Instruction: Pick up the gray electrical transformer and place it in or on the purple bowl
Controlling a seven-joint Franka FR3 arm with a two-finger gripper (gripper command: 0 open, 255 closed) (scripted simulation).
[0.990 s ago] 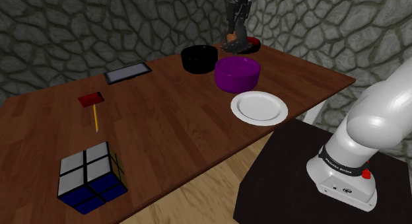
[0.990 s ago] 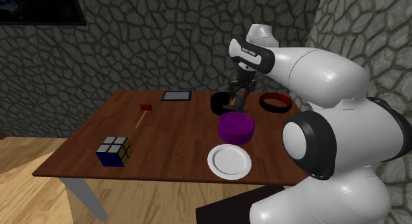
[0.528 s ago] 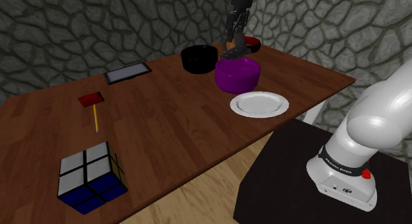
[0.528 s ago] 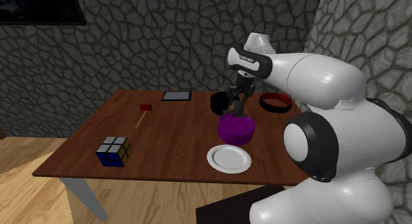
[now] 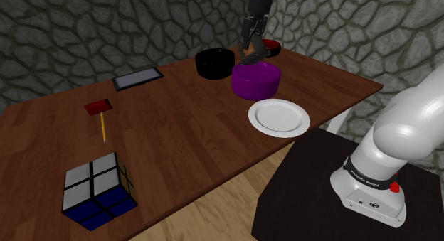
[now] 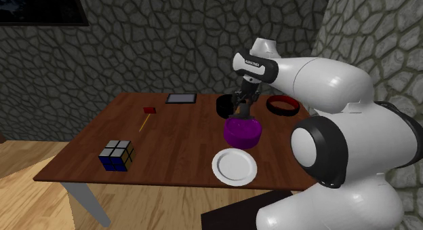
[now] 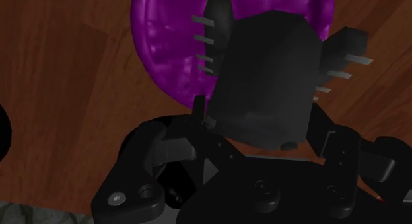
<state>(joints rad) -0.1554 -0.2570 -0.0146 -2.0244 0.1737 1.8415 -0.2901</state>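
The purple bowl [image 5: 256, 81] stands on the wooden table [image 5: 178, 126], near its far end in the shoulder view. My gripper [image 5: 250, 53] hangs just over the bowl's far rim, shut on the dark grey transformer [image 5: 252, 58]. In the second exterior view the gripper [image 6: 241, 112] sits right above the bowl [image 6: 243, 131]. In the wrist view the finned dark transformer [image 7: 264, 71] is clasped in the gripper [image 7: 264, 120], with the bowl's purple inside [image 7: 165, 44] right behind it.
A black bowl [image 5: 215, 62] stands just beyond the purple one, and a red-rimmed black dish [image 5: 273, 46] behind the gripper. A white plate [image 5: 279, 116] lies near the table edge. A tablet [image 5: 136, 78], a red-headed stick [image 5: 99, 111] and a puzzle cube [image 5: 98, 190] lie farther along.
My gripper came down and toward the purple bowl with the transformer, from beside the red-rimmed dish to just over the bowl. The white plate shifted slightly.
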